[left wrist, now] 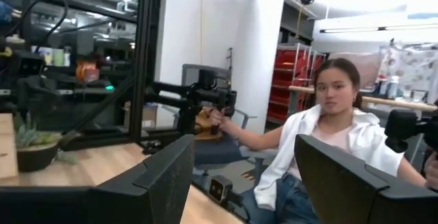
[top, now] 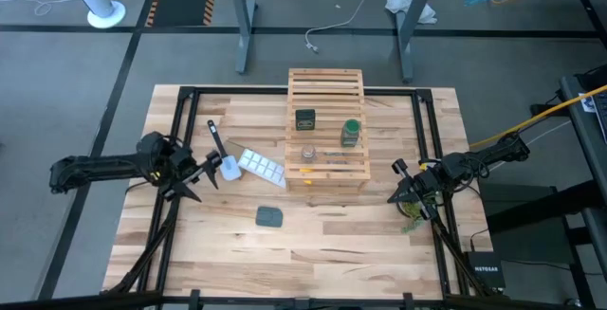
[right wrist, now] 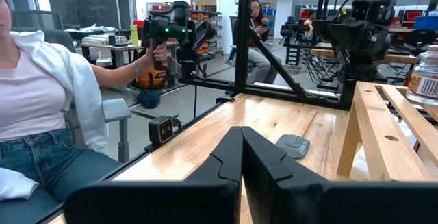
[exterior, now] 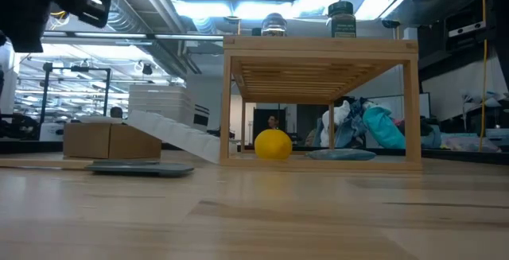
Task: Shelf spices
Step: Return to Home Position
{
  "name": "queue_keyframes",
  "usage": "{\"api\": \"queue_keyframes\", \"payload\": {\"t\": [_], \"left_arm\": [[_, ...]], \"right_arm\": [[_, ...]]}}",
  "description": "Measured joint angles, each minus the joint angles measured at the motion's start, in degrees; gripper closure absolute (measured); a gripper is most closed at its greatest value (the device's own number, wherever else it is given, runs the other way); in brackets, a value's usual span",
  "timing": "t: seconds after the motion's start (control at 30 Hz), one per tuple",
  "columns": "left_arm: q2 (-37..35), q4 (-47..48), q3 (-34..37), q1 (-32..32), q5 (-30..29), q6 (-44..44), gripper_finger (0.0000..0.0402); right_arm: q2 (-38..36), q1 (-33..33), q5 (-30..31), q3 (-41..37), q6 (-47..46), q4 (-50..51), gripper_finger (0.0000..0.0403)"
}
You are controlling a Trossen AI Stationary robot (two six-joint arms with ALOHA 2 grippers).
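The light wooden slatted shelf [top: 327, 92] stands at the table's middle, toward the far edge. Three spice jars stand upright on its slats: a dark boxy one [top: 304, 118], a green one [top: 351, 132] and a tiny clear one [top: 308, 152]. The low view shows the clear jar [exterior: 273, 25] and the green jar [exterior: 342, 19] on the shelf top [exterior: 322, 45]. My left gripper [top: 204, 179] [left wrist: 239, 183] is open near the table's left edge and touches nothing. My right gripper [top: 398, 191] [right wrist: 241, 159] is shut and empty, right of the shelf [right wrist: 383, 128].
A white ice-cube tray [top: 258, 165] and a black-handled tool [top: 216, 139] lie left of the shelf, and a flat dark pad [top: 269, 216] lies nearer the front. A yellow ball [exterior: 273, 145] sits under the shelf. A small plant [top: 411, 217] is by my right gripper. A person [left wrist: 328, 142] sits beyond the table.
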State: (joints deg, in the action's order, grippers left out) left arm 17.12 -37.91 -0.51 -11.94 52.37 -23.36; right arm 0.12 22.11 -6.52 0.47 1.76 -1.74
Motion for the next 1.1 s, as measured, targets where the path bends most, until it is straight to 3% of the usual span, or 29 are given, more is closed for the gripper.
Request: {"api": "queue_keyframes", "payload": {"t": [0.27, 0.4, 0.57, 1.1], "left_arm": [[-0.3, -1.5, -2.3, 5.7, -2.5, 1.4, 0.0157], [-0.3, 5.6, -5.3, 5.9, -3.2, 3.1, 0.0157], [-0.3, 19.2, -8.4, 6.2, -13.5, 11.7, 0.0157], [-0.1, 26.1, -8.3, 13.1, -29.2, 17.9, 0.0157]], "right_arm": [[0.0, 0.0, 0.0, 0.0, 0.0, -0.1, 0.0393], [0.0, 0.0, -0.2, 0.0, 0.0, -0.1, 0.0393], [0.0, 0.0, -0.2, 0.0, 0.0, -0.2, 0.0393], [0.0, 0.0, -0.6, 0.0, 0.0, -0.2, 0.0393]]}}
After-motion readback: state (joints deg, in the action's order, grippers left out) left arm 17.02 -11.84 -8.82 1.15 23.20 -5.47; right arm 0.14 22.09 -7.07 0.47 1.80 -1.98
